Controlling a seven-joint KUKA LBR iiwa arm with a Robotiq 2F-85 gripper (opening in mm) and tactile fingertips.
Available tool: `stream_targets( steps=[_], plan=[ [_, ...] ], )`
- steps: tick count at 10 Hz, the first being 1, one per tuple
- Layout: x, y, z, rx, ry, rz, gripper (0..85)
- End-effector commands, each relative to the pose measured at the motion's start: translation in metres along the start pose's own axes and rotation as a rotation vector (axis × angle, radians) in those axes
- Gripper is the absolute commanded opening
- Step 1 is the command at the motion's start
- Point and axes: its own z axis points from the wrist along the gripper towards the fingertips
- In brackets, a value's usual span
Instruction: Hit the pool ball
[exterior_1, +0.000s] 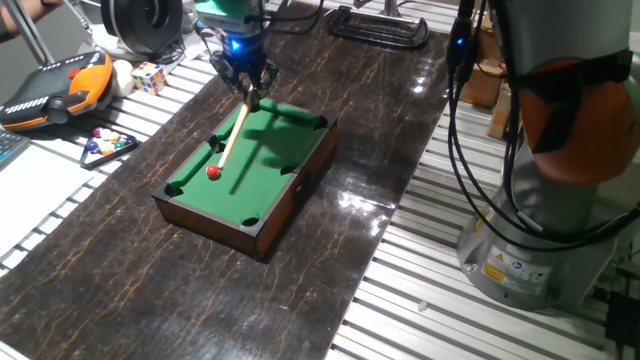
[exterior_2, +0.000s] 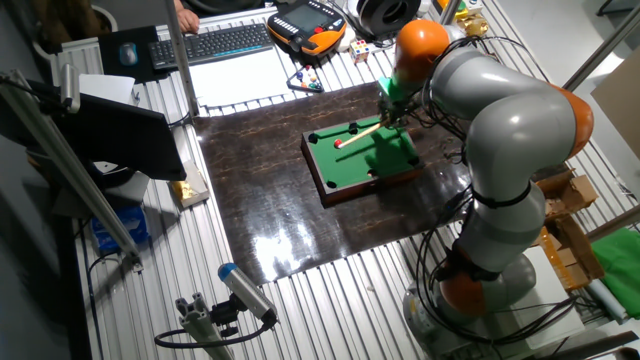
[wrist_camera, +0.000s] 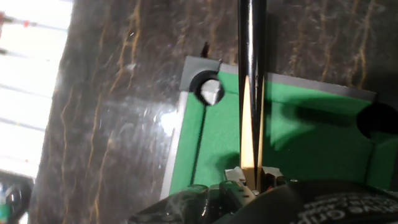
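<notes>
A: Item one, pool ball (exterior_1: 213, 171): tiny, red, glossy; resting on green felt of miniature pool table (exterior_1: 262, 222), left of centre in one fixed view, toward lower-left end of the felt

B: Item two, gripper (exterior_1: 249, 88): upper centre of same view, above far end of table; fingers closed tight on butt of cue stick (exterior_1: 232, 133). Confirmed in hand view: pads (wrist_camera: 268, 175) pinched either side of the shaft at bottom centre

A: Cue axis: slanting from gripper down and left across the felt. Tip just beside the ball, on its upper-right side; contact or a hair apart, not resolvable

B: Governing relation: ball lying nearly on the cue's own line, just past the tip, down-left in frame. Likely requirement: a short thrust along the shaft, no sideways correction

A: Arm pose, other fixed view: arm (exterior_2: 500, 120) rising from base at lower right, elbow bent high, wrist reaching left over the table, hand pointed downward at a tilt

B: Also listed: triangular rack of coloured balls (exterior_1: 106, 143), off the table at left; not involved
</notes>
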Motion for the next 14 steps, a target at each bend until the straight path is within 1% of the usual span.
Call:
stream_targets(
  steps=[1,3,4,5,6,8,10,11,13,14],
  plan=[
    [-0.002,-0.002,-0.001,0.014,-0.012,0.183,0.7],
    [-0.008,-0.006,-0.002,0.025,0.005,0.237,0.7],
    [-0.01,-0.008,-0.001,0.03,0.008,0.255,0.7],
    [-0.012,-0.01,-0.001,0.031,0.006,0.27,0.7],
    [-0.014,-0.011,0.0,0.031,-0.005,0.288,0.7],
    [-0.024,-0.019,0.005,0.033,-0.007,0.285,0.7],
    [-0.032,-0.027,0.005,0.03,-0.036,0.285,0.7],
    [-0.036,-0.032,0.003,0.035,-0.045,0.283,0.7],
    [-0.039,-0.038,-0.001,0.066,-0.052,0.269,0.7],
    [-0.039,-0.037,-0.001,0.071,-0.071,0.278,0.7]
  ],
)
